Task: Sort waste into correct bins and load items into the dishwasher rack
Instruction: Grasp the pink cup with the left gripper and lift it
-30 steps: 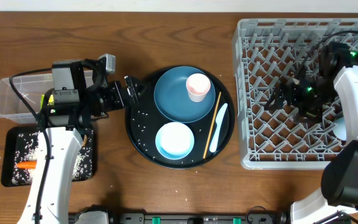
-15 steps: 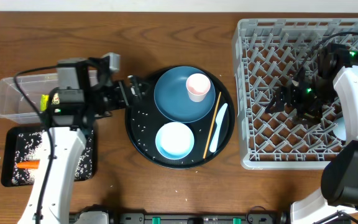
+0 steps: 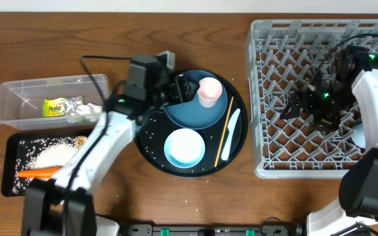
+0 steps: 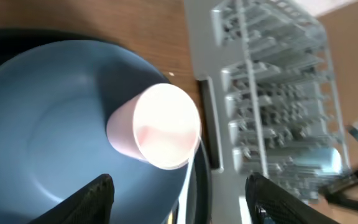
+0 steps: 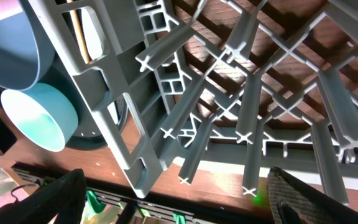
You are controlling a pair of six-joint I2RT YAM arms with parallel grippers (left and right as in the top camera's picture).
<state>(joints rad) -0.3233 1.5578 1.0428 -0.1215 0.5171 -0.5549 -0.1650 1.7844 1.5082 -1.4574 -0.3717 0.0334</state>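
Pale-pink cup (image 4: 154, 127) on the round dark-blue plate (image 4: 42, 124) looked light and slick; the left gripper (image 4: 180, 182) hung spread and empty, so pinching the cup's wall seemed best.

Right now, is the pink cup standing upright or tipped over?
Upright: the pink cup stands on the blue plate, its open mouth facing up toward the overhead camera.

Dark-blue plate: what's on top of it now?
The pale-pink cup stands on the dark-blue plate, near its right rim. The left end effector hides the plate's upper-left part overhead.
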